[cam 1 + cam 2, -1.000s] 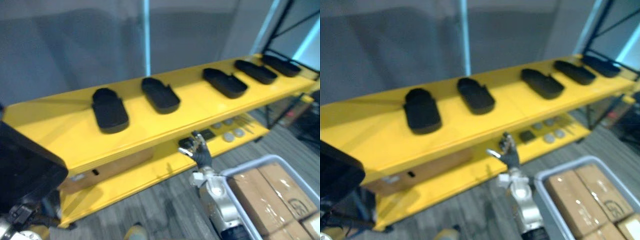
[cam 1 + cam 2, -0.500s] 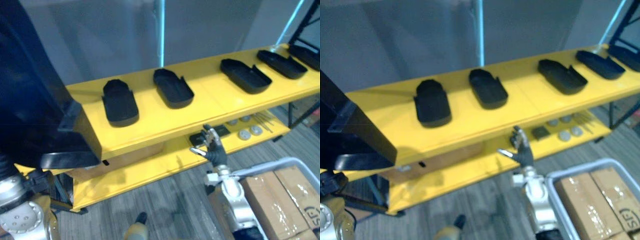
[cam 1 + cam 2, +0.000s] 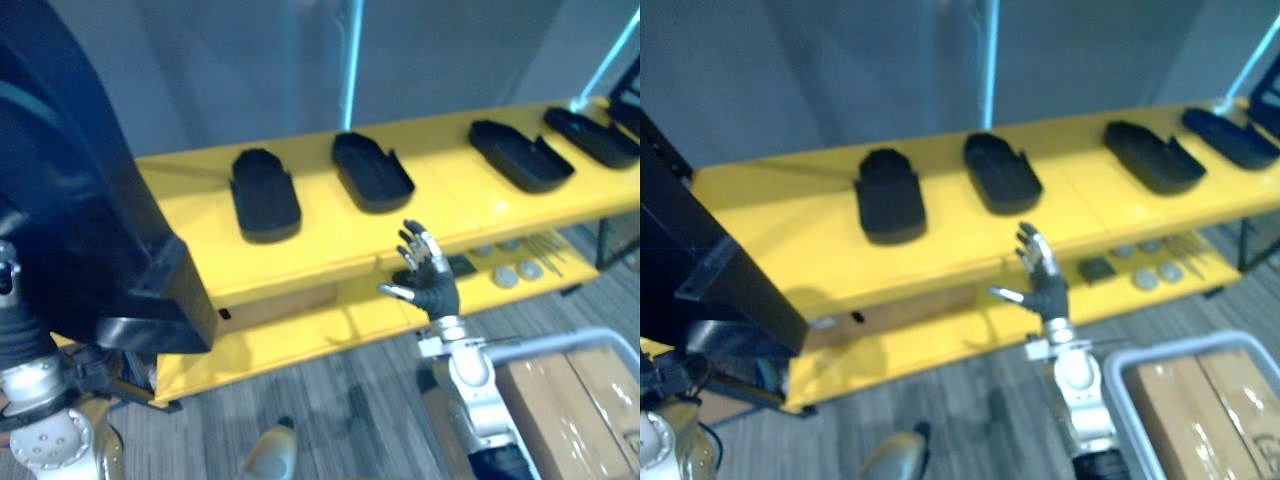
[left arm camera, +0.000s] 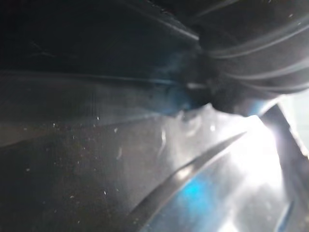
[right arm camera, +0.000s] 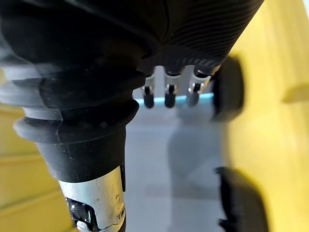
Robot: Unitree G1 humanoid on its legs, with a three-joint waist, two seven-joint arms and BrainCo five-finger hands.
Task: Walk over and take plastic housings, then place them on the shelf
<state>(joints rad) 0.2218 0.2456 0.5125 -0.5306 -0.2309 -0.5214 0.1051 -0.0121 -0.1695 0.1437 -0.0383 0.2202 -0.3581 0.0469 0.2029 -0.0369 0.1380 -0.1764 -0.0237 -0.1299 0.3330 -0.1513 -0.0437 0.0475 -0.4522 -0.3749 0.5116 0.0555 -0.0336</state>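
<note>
Right hand [image 3: 432,288] has risen toward shelf [image 3: 195,215], seemingly open.

At my left, a large black housing [image 3: 90,200] runs off the head views' top and left edges. In the left wrist view, my left hand [image 4: 256,48] is a dark blur against it. The far-right housing [image 3: 628,115] is cut by the frame. Round bits [image 3: 520,270] on the lower shelf [image 3: 300,335] are too small to identify. The grey bin [image 3: 560,345] is cropped.

Housings [image 3: 265,195] in a row on the shelf [image 3: 330,238] top — crate [image 3: 562,344] of boxes [image 3: 565,400] before it, rightward.
</note>
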